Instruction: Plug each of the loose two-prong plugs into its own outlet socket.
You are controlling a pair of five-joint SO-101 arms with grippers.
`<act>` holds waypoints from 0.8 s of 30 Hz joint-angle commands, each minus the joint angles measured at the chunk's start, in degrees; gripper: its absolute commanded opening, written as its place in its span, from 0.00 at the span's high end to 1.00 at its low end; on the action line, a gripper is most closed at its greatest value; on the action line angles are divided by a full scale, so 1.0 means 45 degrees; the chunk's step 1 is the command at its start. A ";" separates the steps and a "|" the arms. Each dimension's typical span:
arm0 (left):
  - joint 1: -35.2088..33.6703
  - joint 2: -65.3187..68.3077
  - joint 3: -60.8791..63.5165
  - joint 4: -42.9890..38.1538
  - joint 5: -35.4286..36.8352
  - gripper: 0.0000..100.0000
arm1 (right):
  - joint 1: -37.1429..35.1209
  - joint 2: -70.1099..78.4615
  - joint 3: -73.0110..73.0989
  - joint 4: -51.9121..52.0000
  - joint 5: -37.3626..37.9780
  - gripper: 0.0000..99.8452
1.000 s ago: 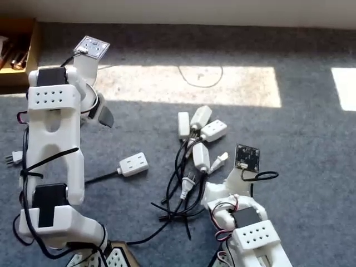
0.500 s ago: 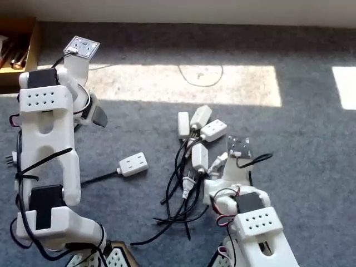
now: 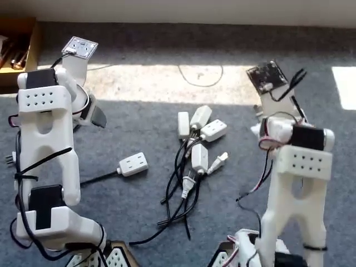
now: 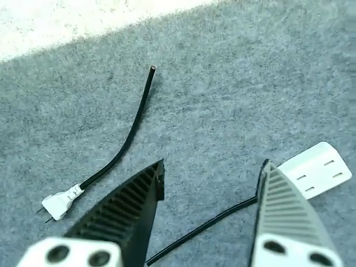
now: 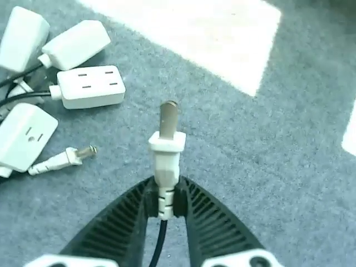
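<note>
On the grey carpet between the two arms we see a cluster of white outlet blocks. Their tangled black cords trail toward the near side. A loose plug lies at the right edge of this cluster, and a second plug lies at its near end among the cords. A single outlet block lies apart, to the left of the cluster, with its cord running off to the near left. A third plug lies at the left edge of the scene, beside the left arm.

We find the right hand clamped on the body of a white two-prong plug. The prongs point away from the hand, and the black cord leaves between the fingers. This plug is held off the carpet, to the right of the cluster, and touches no outlet. Beyond it the right wrist view shows a three-socket block and the loose plug, both well apart from the held one.

We find the left hand with its fingers apart and nothing between them, over bare carpet at the far left. The single outlet block lies to its near right. The third plug, on a short black cord, lies on the hand's other side.
</note>
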 commanded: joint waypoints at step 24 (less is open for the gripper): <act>-0.1846 -0.0459 -0.0342 0.0430 -0.1250 0.72 | -0.1045 0.3604 0.7453 -0.7492 0.1680 0.99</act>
